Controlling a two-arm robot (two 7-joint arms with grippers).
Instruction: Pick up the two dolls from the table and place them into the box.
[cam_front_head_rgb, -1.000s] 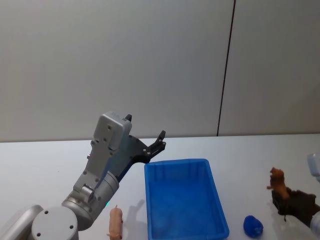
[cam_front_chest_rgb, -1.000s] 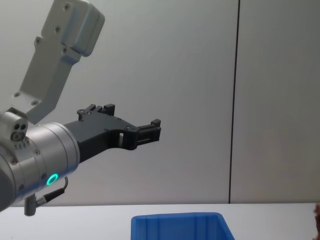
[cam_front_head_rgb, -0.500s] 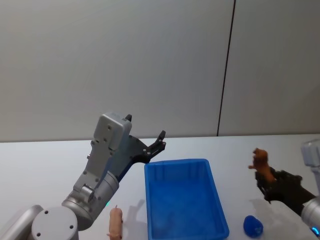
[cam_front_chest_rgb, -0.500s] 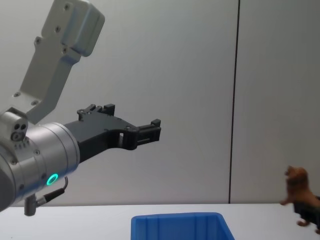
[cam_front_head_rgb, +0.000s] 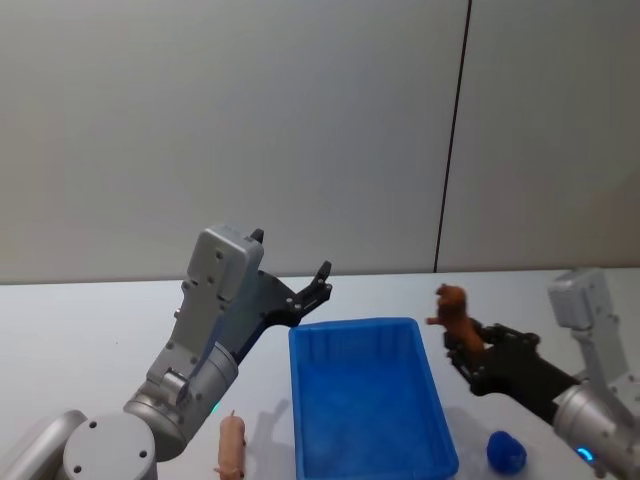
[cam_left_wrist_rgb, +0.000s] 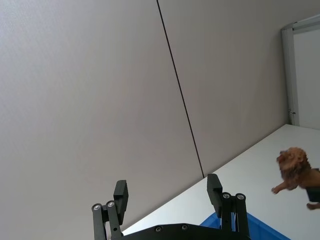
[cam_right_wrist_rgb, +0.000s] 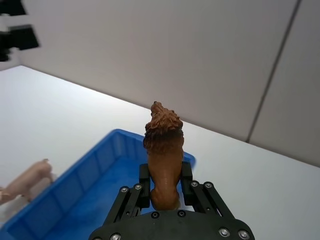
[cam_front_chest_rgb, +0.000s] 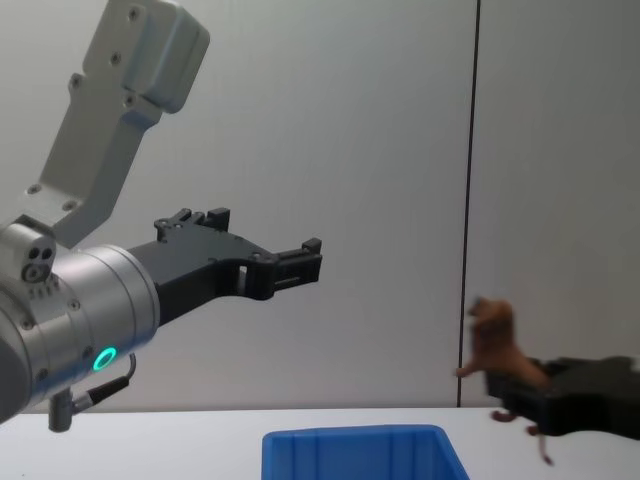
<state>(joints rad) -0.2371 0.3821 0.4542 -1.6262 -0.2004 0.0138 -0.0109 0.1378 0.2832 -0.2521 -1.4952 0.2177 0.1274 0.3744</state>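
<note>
**Lion doll in the grip, raised beside the box**
Your right gripper (cam_front_head_rgb: 462, 345) clamps the lion doll (cam_front_head_rgb: 452, 308) by its lower body, upright, just off the right rim of the one box (cam_front_head_rgb: 352, 324). The doll looks light and stiff (moulded, I judge), so grip mid-body. You have two dolls: this one, and a pink doll (cam_front_head_rgb: 233, 445) lying on the table (cam_front_head_rgb: 90, 320) left of the box. Your left gripper (cam_left_wrist_rgb: 167, 186) hangs spread and empty.

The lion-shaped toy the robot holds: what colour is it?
The lion-shaped toy is reddish brown, clearest in the right wrist view.
</note>
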